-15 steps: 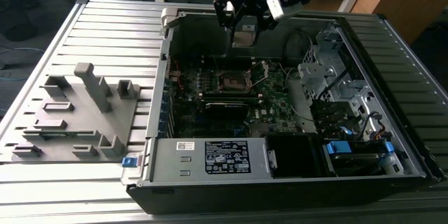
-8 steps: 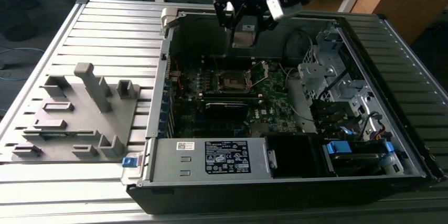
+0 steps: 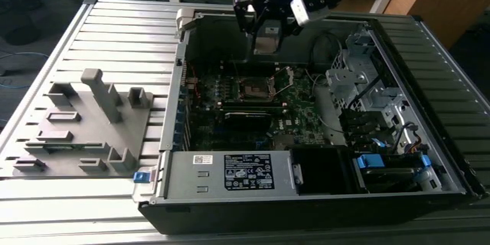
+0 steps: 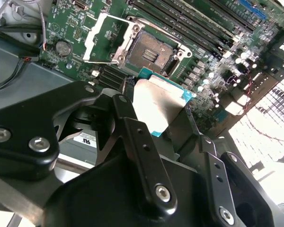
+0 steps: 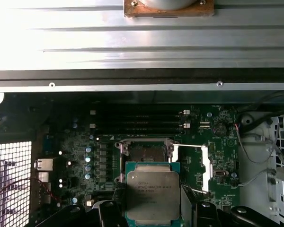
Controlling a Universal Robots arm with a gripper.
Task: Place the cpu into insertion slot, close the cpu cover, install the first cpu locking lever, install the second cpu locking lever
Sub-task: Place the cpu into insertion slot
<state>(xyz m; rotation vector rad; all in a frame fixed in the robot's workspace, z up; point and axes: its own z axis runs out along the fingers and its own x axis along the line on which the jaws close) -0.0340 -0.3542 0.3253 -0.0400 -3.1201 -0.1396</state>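
The hand [image 4: 157, 111] pinches the cpu [image 5: 153, 195] by two opposite edges, aloft at roughly twelve o'clock from the insertion slot [image 3: 253, 89] in the exterior view. The slot lies bare and the cpu cover [image 4: 91, 41] stands flipped open beside it; seemingly all four steps are left.

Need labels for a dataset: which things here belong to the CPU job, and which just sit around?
Job: cpu, held in the hand; insertion slot, empty; cpu cover, open.
Lying about: memory slots; power supply; grey fixture plate; drive cage.
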